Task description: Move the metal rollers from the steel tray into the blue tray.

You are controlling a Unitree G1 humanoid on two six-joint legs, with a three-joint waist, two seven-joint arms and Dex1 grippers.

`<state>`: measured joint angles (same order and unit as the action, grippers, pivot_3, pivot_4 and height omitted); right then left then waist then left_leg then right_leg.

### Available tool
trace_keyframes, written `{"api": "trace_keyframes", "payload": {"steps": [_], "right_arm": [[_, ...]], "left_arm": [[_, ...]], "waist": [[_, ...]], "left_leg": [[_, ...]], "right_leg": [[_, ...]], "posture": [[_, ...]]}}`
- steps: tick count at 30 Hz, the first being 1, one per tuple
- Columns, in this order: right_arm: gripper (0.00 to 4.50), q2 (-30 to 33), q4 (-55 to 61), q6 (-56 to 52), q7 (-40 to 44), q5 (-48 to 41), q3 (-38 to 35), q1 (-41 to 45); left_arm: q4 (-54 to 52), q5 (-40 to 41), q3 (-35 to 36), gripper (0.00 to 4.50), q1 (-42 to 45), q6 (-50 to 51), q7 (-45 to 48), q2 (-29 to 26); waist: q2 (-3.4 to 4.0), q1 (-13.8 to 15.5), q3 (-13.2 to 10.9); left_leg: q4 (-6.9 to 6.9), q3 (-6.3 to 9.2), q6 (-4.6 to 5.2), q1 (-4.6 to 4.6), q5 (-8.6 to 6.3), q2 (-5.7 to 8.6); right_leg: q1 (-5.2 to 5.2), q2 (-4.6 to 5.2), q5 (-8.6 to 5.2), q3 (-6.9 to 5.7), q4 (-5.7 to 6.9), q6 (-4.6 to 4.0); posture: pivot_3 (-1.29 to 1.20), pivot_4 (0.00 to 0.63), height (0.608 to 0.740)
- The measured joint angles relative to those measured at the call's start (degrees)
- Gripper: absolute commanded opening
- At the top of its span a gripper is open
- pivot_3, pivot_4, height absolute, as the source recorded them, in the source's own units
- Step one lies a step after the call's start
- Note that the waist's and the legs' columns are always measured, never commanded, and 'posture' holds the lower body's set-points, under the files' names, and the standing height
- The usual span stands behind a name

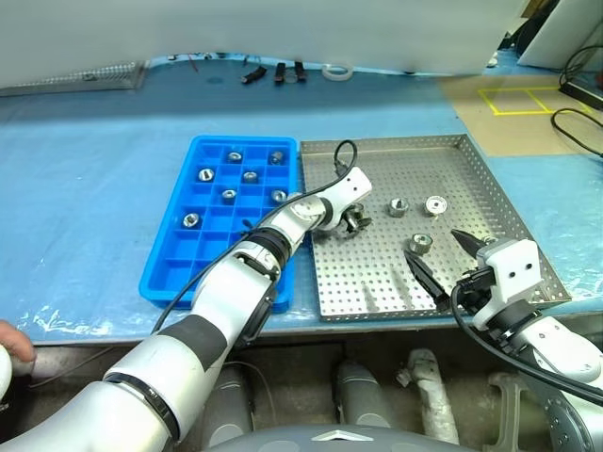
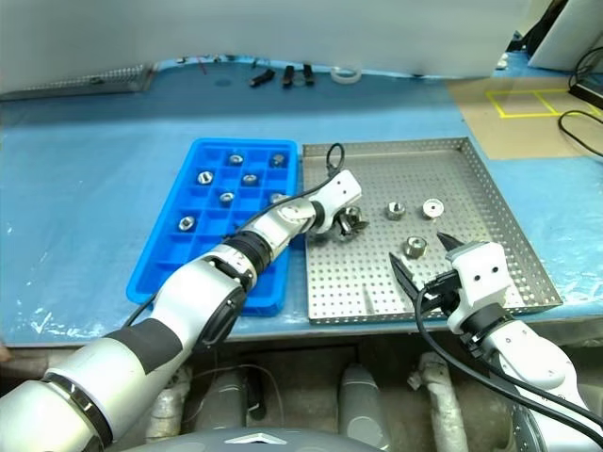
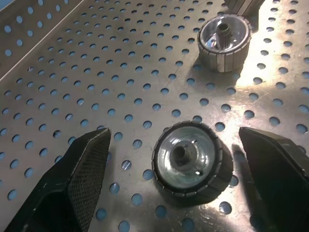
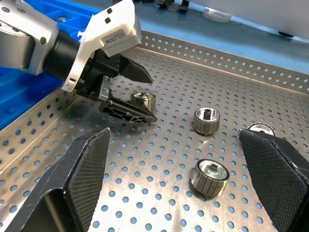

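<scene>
Lower the left end effector, fingers apart astride the roller at about nine o'clock on the steel tray, close squarely across its ribbed sides, then lift toward the blue tray; right end effector open, empty, near six o'clock.

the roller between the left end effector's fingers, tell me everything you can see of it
This metal roller is a short silvery cylinder with a finely ribbed outer wall, a shiny recessed face and a dark centre hole. It stands on end on the perforated floor of the steel tray, hole upward. The left end effector is open around it, and its black fingers stand clear on either side without touching it.
</scene>
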<state>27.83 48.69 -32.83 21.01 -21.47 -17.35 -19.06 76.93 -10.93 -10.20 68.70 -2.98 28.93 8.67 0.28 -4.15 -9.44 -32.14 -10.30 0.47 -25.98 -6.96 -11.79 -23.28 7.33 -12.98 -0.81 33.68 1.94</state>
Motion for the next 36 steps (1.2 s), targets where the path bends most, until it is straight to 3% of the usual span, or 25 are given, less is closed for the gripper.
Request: {"api": "trace_keyframes", "payload": {"steps": [9, 12, 14, 17, 21, 25, 27, 36], "right_arm": [[4.50, -0.1, 1.3, -0.2, -0.1, 0.0, 0.1, -0.3], [4.50, -0.1, 1.3, -0.2, -0.1, 0.0, 0.1, -0.5], [4.50, -0.1, 1.3, -0.2, -0.1, 0.0, 0.1, -0.6], [4.50, -0.2, 1.3, -0.2, -0.1, 0.0, 0.1, -0.6], [4.50, -0.2, 1.3, -0.2, -0.2, 0.1, 0.7, -0.4], [4.50, -0.2, 1.3, -0.2, -0.2, 0.2, 0.8, 0.1], [4.50, -0.2, 1.2, -0.2, -0.1, 0.2, 1.0, 0.4], [4.50, -0.1, -0.6, -0.2, 0.2, 0.3, 2.4, 2.6]], "left_arm": [[-0.3, -1.1, 0.2, 4.46, -0.9, 0.6, -0.2, 0.1], [-0.3, -1.1, 0.9, 3.90, -1.3, 0.4, 0.2, 0.0], [-0.3, -1.2, 0.9, 3.29, -1.4, 0.3, 0.1, 0.0], [-0.3, -1.4, 0.9, 3.29, -1.5, 0.4, -0.3, -0.3], [-0.4, -1.5, 1.0, 2.45, -1.8, 0.2, -0.2, -0.4], [-0.5, -1.5, 1.0, 2.45, -1.8, 0.2, 0.0, -0.5], [-0.7, -1.5, 1.0, 1.91, -2.0, -0.3, 0.9, -0.8], [-0.9, -0.2, 2.4, 1.88, -2.5, -2.2, 6.3, -2.1]], "waist": [[0.01, -0.7, 0.0], [0.01, -1.1, 0.0], [0.00, -1.3, 0.0], [0.01, -1.6, 0.0], [0.00, -1.6, 0.0], [0.01, -1.6, 0.0], [0.01, -1.6, 0.0], [0.01, -1.7, 0.0]], "left_leg": [[-0.02, -0.03, -0.02, 0.38, -0.03, 0.00], [-0.03, -0.02, -0.02, 0.38, -0.03, 0.01], [-0.04, -0.02, -0.02, 0.36, -0.03, 0.01], [-0.04, -0.02, -0.02, 0.37, -0.03, 0.00], [-0.04, -0.02, -0.02, 0.35, -0.03, 0.01], [-0.03, -0.02, -0.02, 0.36, -0.03, 0.00], [-0.03, -0.01, -0.02, 0.36, -0.03, 0.00], [0.01, -0.01, -0.03, 0.32, -0.03, -0.01]], "right_leg": [[0.36, 0.02, -0.01, 0.03, 0.00, 0.01], [0.37, 0.03, -0.01, 0.04, -0.01, 0.01], [0.36, 0.03, -0.01, 0.04, -0.01, 0.01], [0.36, 0.02, -0.01, 0.03, -0.01, 0.01], [0.35, 0.02, -0.01, 0.03, -0.02, 0.01], [0.35, 0.02, -0.01, 0.03, -0.02, 0.01], [0.35, 0.02, -0.01, 0.03, -0.02, 0.01], [0.23, 0.01, 0.00, 0.04, -0.02, 0.01]], "posture": [[-0.62, 0.150, 0.740], [-0.62, 0.150, 0.740], [-0.62, 0.150, 0.740], [-0.62, 0.150, 0.740], [-0.61, 0.150, 0.740], [-0.60, 0.150, 0.740], [-0.60, 0.150, 0.740], [-0.55, 0.150, 0.740]]}}
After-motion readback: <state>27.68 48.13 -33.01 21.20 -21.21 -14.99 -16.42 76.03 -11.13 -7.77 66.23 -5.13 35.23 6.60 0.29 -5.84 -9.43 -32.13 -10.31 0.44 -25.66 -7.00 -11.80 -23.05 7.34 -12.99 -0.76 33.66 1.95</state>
